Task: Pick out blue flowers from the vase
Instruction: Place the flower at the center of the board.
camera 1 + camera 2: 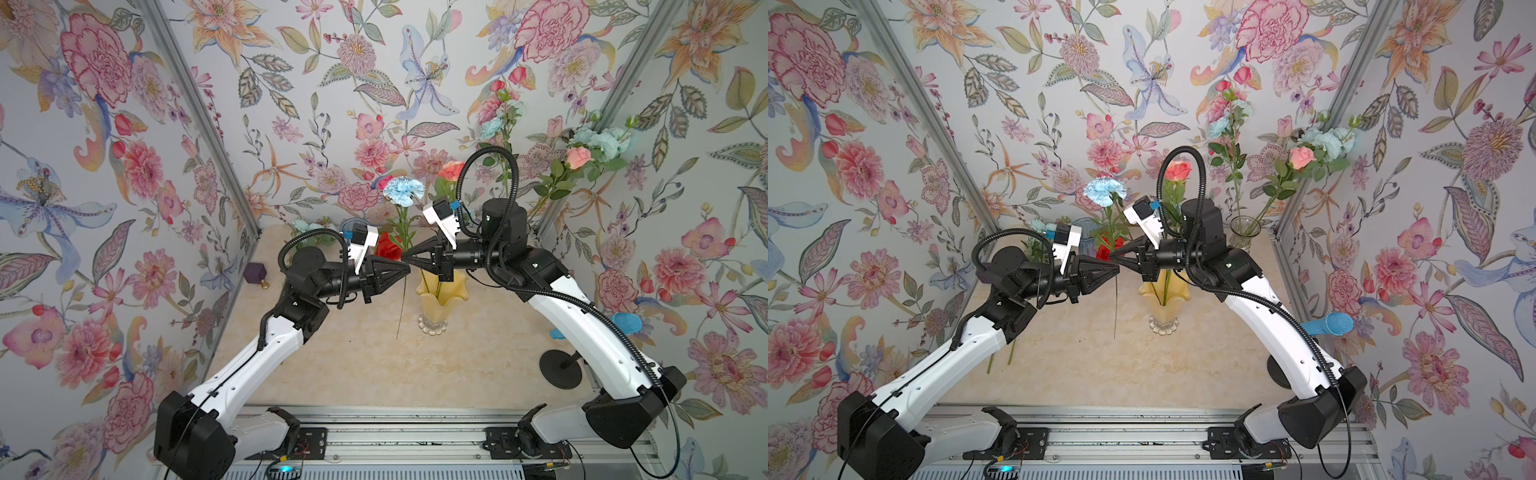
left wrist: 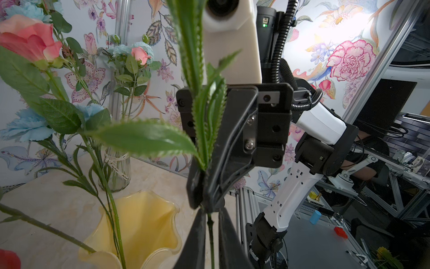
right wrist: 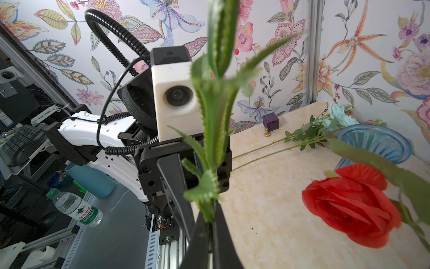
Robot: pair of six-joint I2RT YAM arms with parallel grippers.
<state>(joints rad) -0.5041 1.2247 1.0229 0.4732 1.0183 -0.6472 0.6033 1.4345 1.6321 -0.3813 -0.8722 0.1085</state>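
A blue flower (image 1: 403, 191) with a pale ruffled head stands upright on a long green stem (image 1: 401, 309), left of the yellow vase (image 1: 440, 291) and outside it. My right gripper (image 1: 405, 259) is shut on the stem from the right. Just below it my left gripper (image 1: 406, 269) is closing on the same stem from the left. The stem runs between the fingers in the left wrist view (image 2: 210, 212) and in the right wrist view (image 3: 210, 221). Another blue bloom (image 2: 25, 125) has its stem in the yellow vase (image 2: 139, 223).
A coral rose (image 1: 453, 170) and a red rose (image 1: 388, 245) stand in the yellow vase. Blue sprays (image 3: 342, 114) lie at the back left by a blue glass vase (image 3: 372, 144). A clear vase (image 1: 1246, 232) holds blue and pink blooms. A blue microphone (image 1: 1333, 324) stands at the right.
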